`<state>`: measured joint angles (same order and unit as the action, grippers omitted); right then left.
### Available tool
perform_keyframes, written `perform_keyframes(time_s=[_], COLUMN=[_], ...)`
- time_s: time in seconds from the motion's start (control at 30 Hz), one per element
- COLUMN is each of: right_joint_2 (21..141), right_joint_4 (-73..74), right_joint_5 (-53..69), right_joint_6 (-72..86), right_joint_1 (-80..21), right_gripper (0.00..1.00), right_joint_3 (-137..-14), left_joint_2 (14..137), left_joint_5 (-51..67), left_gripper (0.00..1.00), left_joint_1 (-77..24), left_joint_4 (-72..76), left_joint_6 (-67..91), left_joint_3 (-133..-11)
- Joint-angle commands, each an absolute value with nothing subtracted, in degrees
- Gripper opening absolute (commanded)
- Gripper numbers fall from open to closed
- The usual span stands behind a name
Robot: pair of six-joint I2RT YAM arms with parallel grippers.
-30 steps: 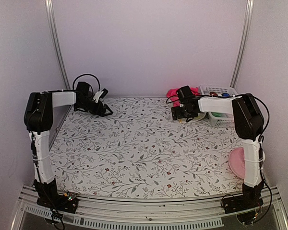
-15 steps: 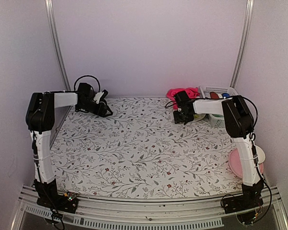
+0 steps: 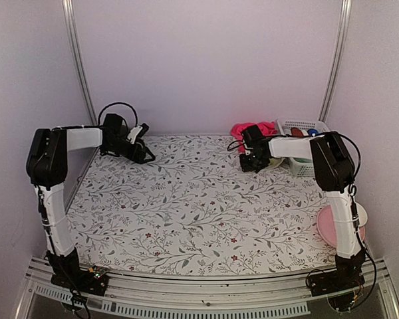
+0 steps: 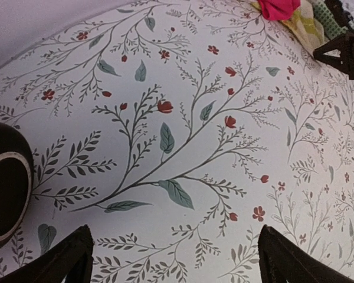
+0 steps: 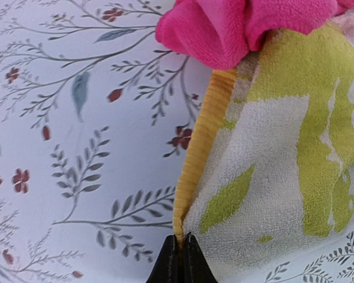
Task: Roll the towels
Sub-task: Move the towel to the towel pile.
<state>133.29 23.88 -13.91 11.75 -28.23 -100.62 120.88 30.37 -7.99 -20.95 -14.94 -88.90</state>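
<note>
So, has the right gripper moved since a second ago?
Yes, a little: the right gripper has come down just left of the basket; its jaws have shut, on the yellow edge of the towel.

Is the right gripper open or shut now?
Shut: the right gripper has its tips pressed together on the yellow hem of the pale towel.

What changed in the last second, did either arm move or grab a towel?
The right gripper closed and now pinches the yellow-hemmed edge of the pale green-patterned towel; its elbow swung in towards the left. The left arm's elbow shifted slightly outward. The left gripper stayed open at the back left; the pink towel, basket and pink plate did not move.
</note>
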Motion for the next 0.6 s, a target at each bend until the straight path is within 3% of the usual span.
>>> perform_keyframes(time_s=[0.0, 0.33, 0.57], right_joint_2=[124.6, 116.5, 109.8], right_joint_4=[23.7, 22.1, 16.3], right_joint_5=[-3.6, 14.5, 21.4], right_joint_6=[8.9, 4.5, 8.5], right_joint_1=[-33.9, -46.7, -48.0], right_gripper=[0.02, 0.02, 0.02], right_joint_3=[-98.8, -103.1, -102.2], left_joint_2=[112.2, 93.8, 84.8], left_joint_5=[36.1, 45.8, 49.5], left_gripper=[0.97, 0.97, 0.97], left_joint_1=[-8.9, -9.6, -12.4], left_joint_4=[-20.9, -17.9, -16.4], left_joint_6=[-19.4, -30.1, -35.9], left_joint_3=[-84.3, -69.1, -61.7])
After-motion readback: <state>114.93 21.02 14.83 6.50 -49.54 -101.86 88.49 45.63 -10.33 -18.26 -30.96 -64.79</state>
